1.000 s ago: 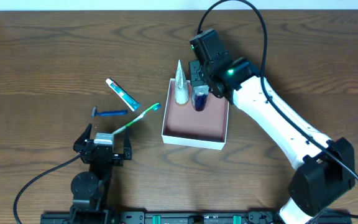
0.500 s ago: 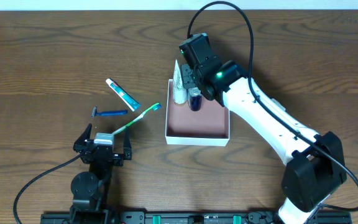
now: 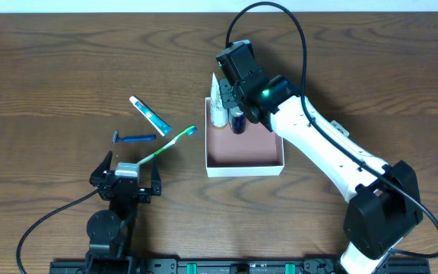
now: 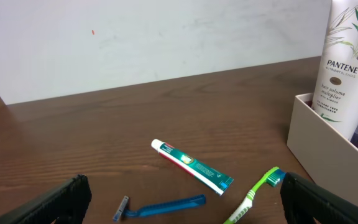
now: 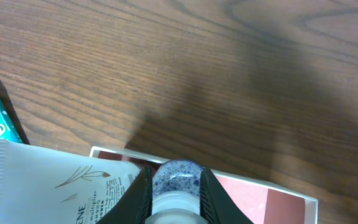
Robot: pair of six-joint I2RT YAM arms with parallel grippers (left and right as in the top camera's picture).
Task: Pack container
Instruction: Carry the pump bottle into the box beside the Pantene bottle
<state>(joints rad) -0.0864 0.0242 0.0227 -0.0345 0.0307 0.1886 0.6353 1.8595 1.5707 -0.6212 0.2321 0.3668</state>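
Our right jaws clench a bluish bottle (image 5: 174,179) upright beside the white Pantene tube (image 3: 218,107), in the far left corner of the container (image 3: 243,150) mid-table (image 3: 52,68). Our left jaws are released, spread wide and empty, near the toothbrush (image 4: 254,195), toothpaste (image 4: 192,166) and razor (image 4: 161,206).

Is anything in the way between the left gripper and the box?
Yes. The green toothbrush lies on the table between the left gripper and the container, its bristle end toward the container. The razor and toothpaste lie off to the side.
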